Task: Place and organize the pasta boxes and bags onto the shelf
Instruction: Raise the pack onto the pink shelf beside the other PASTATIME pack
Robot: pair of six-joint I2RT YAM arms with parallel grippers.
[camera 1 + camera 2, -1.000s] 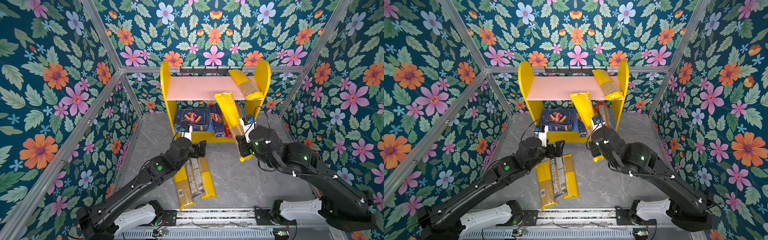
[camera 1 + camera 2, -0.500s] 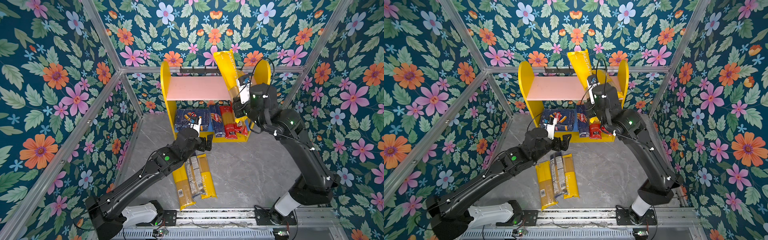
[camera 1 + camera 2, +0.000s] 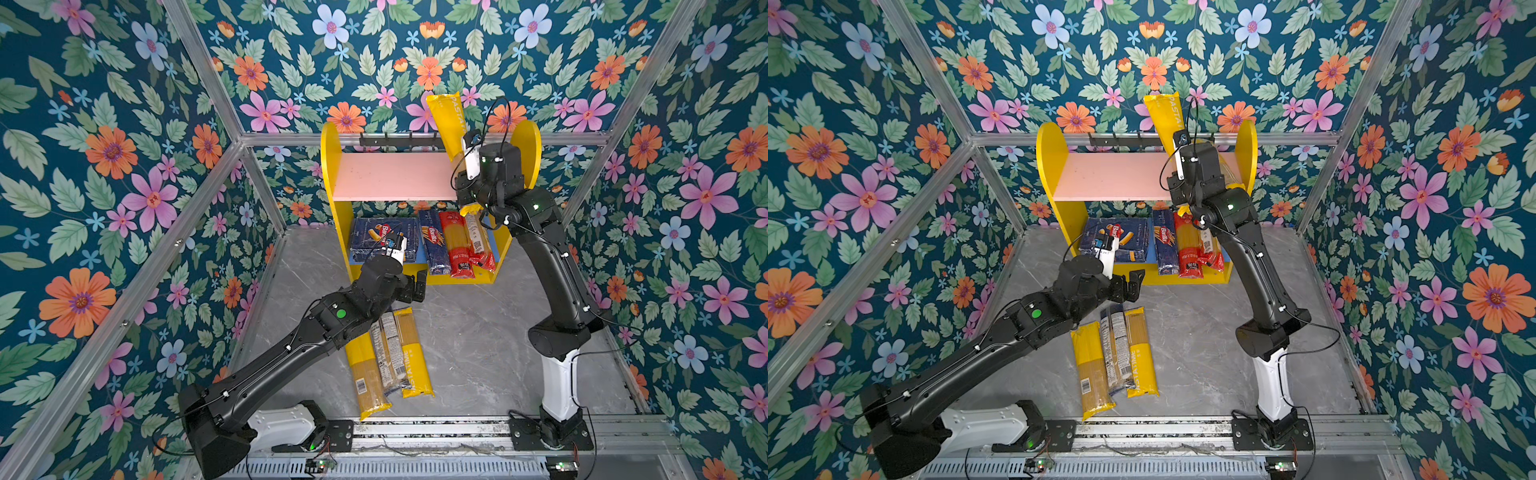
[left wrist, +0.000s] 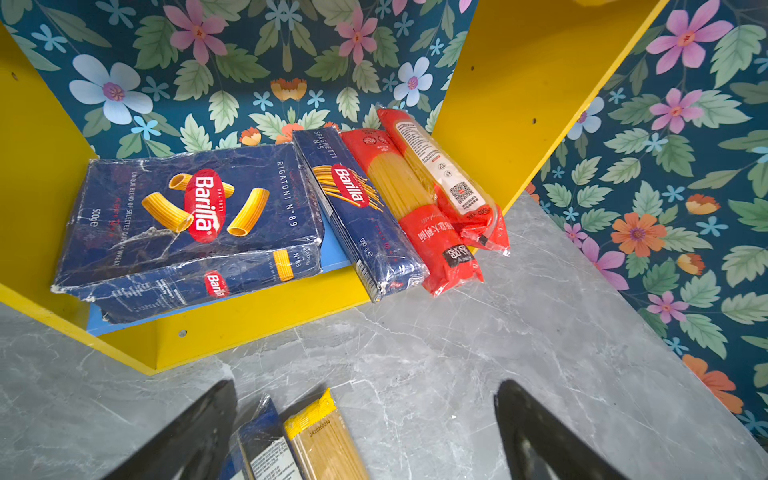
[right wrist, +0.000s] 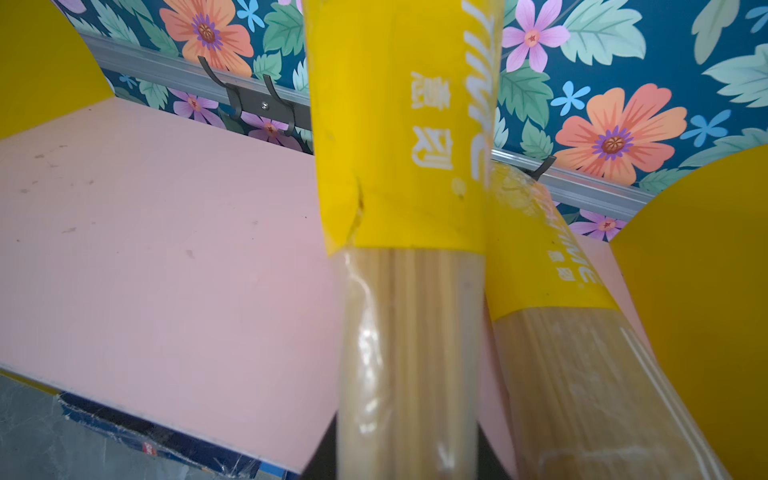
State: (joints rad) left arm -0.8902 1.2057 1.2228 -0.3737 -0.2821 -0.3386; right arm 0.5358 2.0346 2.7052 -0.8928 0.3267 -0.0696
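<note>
**Steep bag over the upper board could tip or land crossed**

The right gripper (image 3: 467,193) is clamped on a yellow PASTATIME spaghetti bag (image 3: 446,120), gripping it near its lower end. The bag stands steeply over the right end of the pink upper board (image 3: 395,176) of the shelf (image 3: 330,166). Its top rises past the black hook rail (image 3: 399,139).

Most of the bag's length is above the grip, so it could swing in the jaws. If it is let go at this angle, it may fall back onto the rail or tip forward off the board's front edge.

A second yellow bag (image 5: 561,332) lies just beside it along the board's right edge, against the side panel. If the held bag comes down without being levelled, it would probably cross that one rather than lie alongside it.

On the blue lower board (image 4: 332,253) lie the rigatoni box (image 4: 187,208), the spaghetti box (image 4: 357,208) and two red bags (image 4: 415,199). The narrow box and the red bags stick out past the front edge.

The left gripper (image 3: 412,287) hangs close in front of them with its jaws wide apart and nothing in them. A careless sweep there could drag them out.

A yellow bag (image 3: 365,374), a navy bag (image 3: 388,353) and another yellow bag (image 3: 411,357) wait on the desk (image 3: 478,332) below it. They are packed side by side, so the gripper could catch two at once.
</note>
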